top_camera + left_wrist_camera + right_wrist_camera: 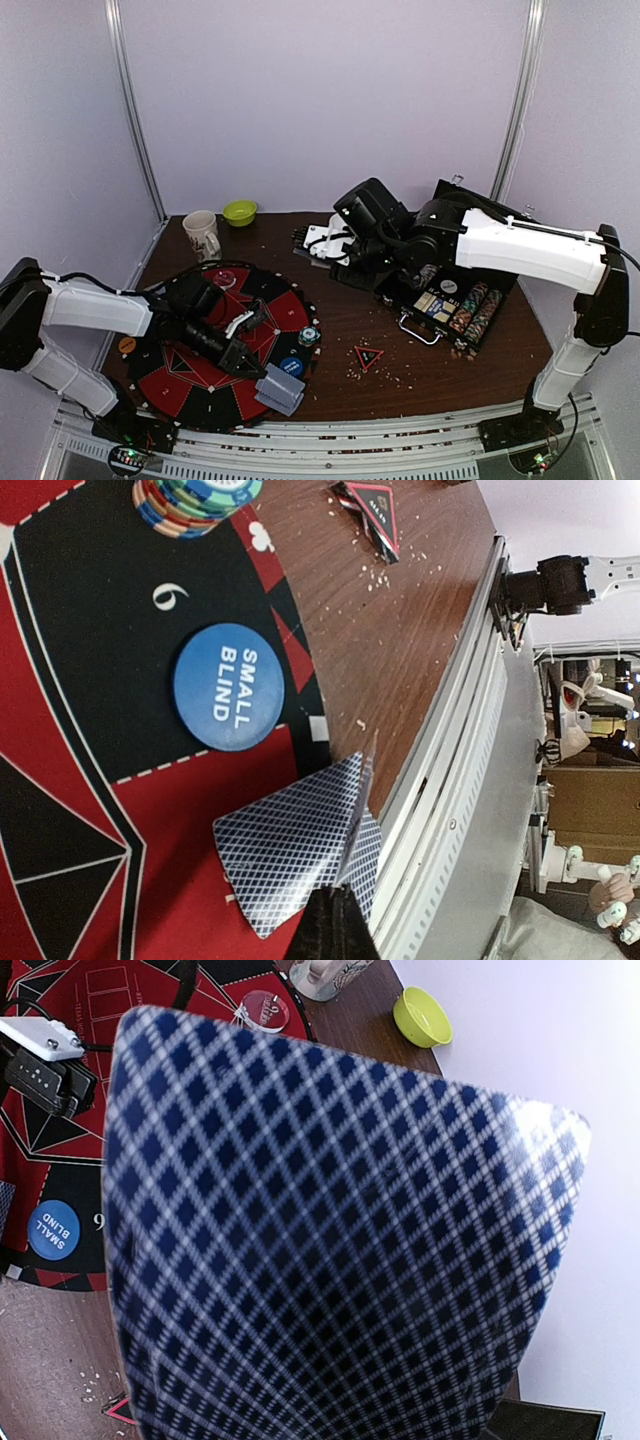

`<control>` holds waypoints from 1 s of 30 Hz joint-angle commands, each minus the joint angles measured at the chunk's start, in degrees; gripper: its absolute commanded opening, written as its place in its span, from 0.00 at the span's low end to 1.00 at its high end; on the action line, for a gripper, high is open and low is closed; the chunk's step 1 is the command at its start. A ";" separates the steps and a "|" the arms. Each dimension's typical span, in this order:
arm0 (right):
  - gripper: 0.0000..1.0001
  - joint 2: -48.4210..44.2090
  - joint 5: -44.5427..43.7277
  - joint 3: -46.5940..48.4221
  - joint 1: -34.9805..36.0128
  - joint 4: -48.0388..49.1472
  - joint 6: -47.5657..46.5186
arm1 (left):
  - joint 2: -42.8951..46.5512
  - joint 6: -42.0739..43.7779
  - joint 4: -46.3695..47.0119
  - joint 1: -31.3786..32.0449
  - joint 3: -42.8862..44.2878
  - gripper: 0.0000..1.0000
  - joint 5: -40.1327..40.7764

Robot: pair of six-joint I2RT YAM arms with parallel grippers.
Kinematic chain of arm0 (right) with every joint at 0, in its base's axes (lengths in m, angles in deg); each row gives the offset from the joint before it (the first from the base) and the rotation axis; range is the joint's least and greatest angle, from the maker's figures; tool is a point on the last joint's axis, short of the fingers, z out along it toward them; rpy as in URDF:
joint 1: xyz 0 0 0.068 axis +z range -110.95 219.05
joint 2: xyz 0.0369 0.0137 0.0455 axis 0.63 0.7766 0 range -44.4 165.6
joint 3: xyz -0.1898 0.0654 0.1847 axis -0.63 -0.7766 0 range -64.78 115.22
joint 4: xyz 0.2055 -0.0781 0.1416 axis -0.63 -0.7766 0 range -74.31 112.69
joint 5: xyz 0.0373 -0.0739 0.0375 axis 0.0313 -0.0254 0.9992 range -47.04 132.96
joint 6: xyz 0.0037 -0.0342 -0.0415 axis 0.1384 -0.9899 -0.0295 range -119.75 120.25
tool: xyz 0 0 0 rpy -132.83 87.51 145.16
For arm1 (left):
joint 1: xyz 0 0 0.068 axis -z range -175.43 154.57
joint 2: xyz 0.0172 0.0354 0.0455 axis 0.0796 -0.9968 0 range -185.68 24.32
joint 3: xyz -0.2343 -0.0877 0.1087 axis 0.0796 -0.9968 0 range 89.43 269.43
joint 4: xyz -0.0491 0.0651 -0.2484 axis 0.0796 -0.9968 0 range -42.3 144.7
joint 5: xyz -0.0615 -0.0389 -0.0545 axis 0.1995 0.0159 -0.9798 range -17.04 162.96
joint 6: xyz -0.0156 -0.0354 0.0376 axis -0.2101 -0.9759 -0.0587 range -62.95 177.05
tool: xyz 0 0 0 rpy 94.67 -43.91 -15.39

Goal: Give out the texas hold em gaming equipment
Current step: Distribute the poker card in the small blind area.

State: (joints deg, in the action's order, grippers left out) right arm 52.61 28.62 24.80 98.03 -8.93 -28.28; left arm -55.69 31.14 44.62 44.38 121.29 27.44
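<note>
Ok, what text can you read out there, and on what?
"SMALL BLIND": blue round button.
"6" (or "9"): black segment of the mat, beside it.
Club sign: mat's red edge.
Unreadable: print on the triangle marker and the mug.
Playing card filling the right wrist view: back pattern only.

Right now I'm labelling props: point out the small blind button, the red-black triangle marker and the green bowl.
small blind button (230,687): left wrist view, middle of its blue face.
red-black triangle marker (368,356): top view, its centre.
green bowl (239,212): top view, its bare inside.
</note>
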 commanded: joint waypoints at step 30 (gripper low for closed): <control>0.47 -1.82 -0.51 -0.29 -0.26 -0.46 0.16 | -1.57 4.68 -2.16 -0.06 2.08 0.41 5.21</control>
State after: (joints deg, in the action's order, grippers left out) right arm 52.61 28.64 24.80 98.03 -8.95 -28.28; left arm -58.62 33.32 45.08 44.38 120.17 29.06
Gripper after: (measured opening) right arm 0.478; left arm 0.373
